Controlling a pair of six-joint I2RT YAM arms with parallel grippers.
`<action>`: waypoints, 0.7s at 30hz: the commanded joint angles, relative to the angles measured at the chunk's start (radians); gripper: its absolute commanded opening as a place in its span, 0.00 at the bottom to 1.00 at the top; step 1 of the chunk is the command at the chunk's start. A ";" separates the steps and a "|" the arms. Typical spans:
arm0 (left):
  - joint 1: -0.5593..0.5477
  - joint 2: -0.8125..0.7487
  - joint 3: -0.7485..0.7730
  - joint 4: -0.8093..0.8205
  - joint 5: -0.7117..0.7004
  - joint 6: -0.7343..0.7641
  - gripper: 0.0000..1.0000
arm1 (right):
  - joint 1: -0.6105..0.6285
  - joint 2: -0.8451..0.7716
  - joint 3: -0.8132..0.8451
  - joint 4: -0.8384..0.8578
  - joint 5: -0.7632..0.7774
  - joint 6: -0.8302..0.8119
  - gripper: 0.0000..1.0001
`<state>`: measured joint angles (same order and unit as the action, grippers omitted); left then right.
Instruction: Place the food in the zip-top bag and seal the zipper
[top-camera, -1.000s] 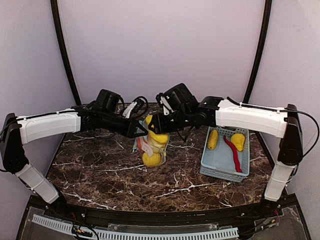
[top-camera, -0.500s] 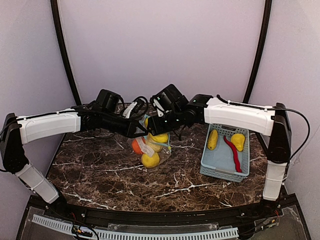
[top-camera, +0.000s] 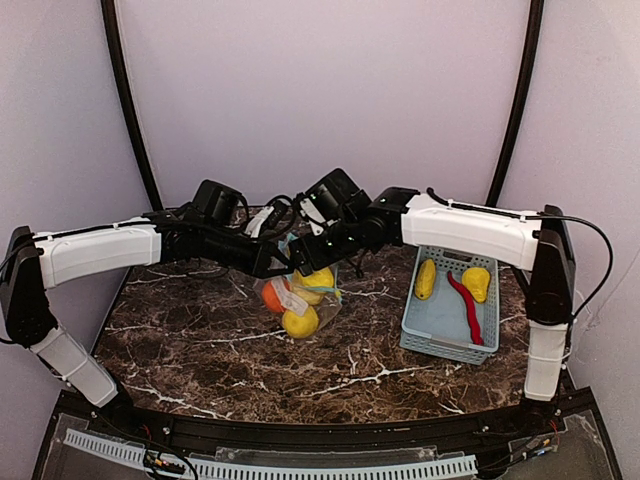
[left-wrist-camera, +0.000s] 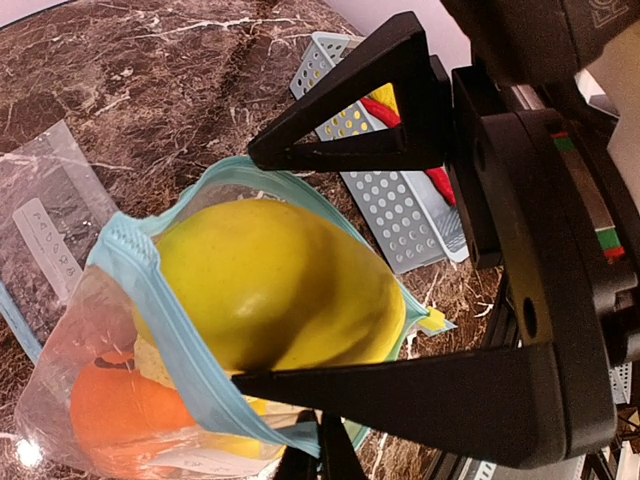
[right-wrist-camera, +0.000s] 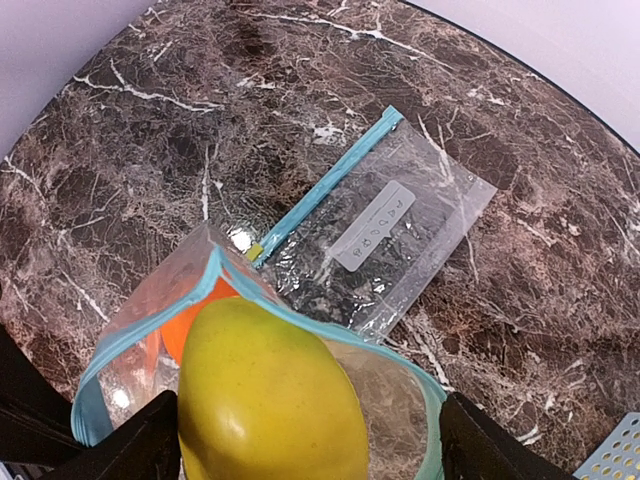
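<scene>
Overhead view: both arms meet above the middle of the marble table (top-camera: 200, 345). The left gripper (top-camera: 278, 264) sits at the top edge of the zip-top bag (top-camera: 297, 300), which hangs below it; whether the bag's bottom rests on the table I cannot tell. The right gripper (top-camera: 305, 257) is just beside it, over the bag's mouth. Through the clear plastic show an orange (top-camera: 271, 296) on the left, a lower yellow fruit (top-camera: 300, 321) and a big yellow fruit (top-camera: 321, 277) at the top. Well apart to the right, the blue basket (top-camera: 440, 348) holds a long yellow piece (top-camera: 426, 279), a plump yellow piece (top-camera: 477, 283) and a red chili (top-camera: 466, 306).

Left wrist view: the big yellow fruit (left-wrist-camera: 290, 290) fills the open mouth of the zip-top bag (left-wrist-camera: 70, 335), ringed by the teal zipper strip, with the orange (left-wrist-camera: 110, 410) deeper inside. The right gripper (left-wrist-camera: 248, 266) stands wide, one black finger above the fruit and one below. At the bottom edge the left gripper (left-wrist-camera: 322, 455) looks pinched on the bag's rim, though only its tips show.

Right wrist view: the right gripper (right-wrist-camera: 310, 420) is spread wide, with the big yellow fruit (right-wrist-camera: 265, 400) between its fingers (right-wrist-camera: 130, 450), close to the left one and apart from the other. The orange (right-wrist-camera: 185, 325) lies beneath. Beyond, a flat bag (right-wrist-camera: 400, 235) lies on the table (right-wrist-camera: 150, 130).
</scene>
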<state>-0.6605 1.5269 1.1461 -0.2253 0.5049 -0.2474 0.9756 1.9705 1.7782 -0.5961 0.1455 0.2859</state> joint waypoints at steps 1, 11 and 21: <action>-0.003 -0.023 0.007 0.010 -0.040 -0.004 0.01 | 0.015 -0.063 -0.026 0.023 -0.021 -0.002 0.88; 0.004 -0.023 0.008 0.008 -0.046 -0.008 0.01 | -0.004 -0.135 -0.133 0.054 -0.073 0.056 0.73; 0.005 -0.015 0.006 0.027 0.001 -0.006 0.01 | -0.023 -0.093 -0.163 0.117 -0.164 0.072 0.45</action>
<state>-0.6594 1.5269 1.1461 -0.2245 0.4706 -0.2508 0.9638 1.8557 1.6283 -0.5495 0.0387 0.3500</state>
